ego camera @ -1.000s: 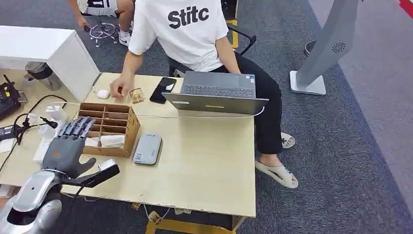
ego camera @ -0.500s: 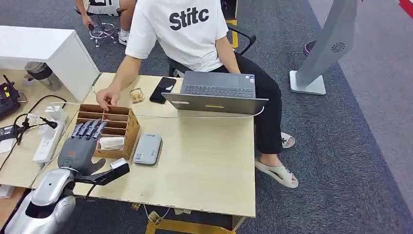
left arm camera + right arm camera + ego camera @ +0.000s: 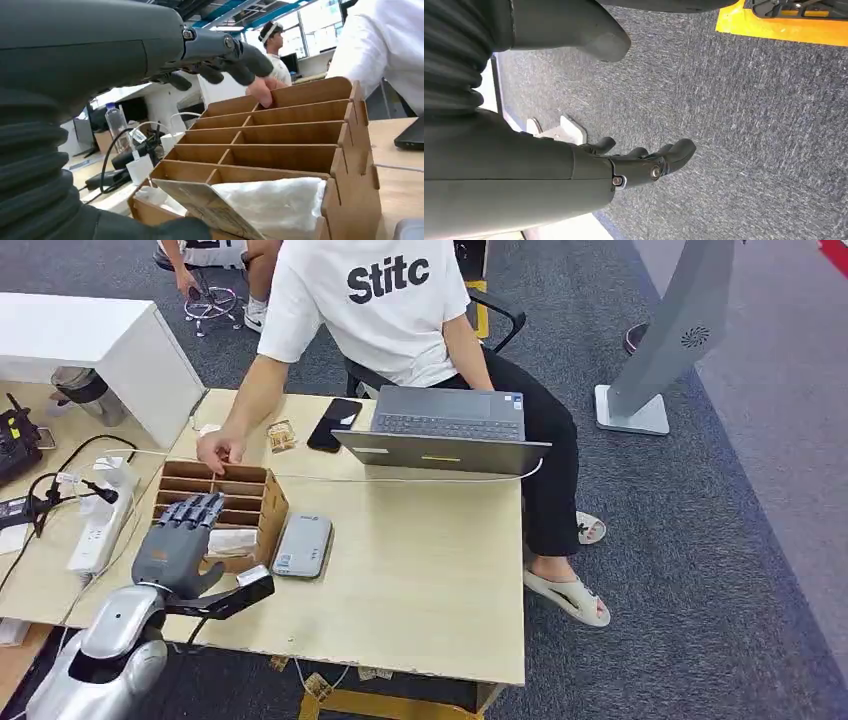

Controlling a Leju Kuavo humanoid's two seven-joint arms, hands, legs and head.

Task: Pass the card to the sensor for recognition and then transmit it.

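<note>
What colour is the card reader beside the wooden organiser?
Silvery grey card reader, with a small label at one end; clearest in the head view.

Wooden divider box [image 3: 222, 502] on the table [image 3: 420, 580], toward its left side. Left hand [image 3: 178, 545] above the box's near compartments, fingers apart, holding nothing. Card [image 3: 210, 207] and plastic bags [image 3: 272, 200] in the nearest compartments. Sensor [image 3: 303, 545] flat on the table just right of the box. Laptop [image 3: 447, 428] behind, at the far edge, with phone [image 3: 334, 424] to its left. Person's hand [image 3: 216, 449] at the box's far rim. Power strip [image 3: 100, 525] left of the box. Right hand [image 3: 644, 162] above carpeted floor.
</note>
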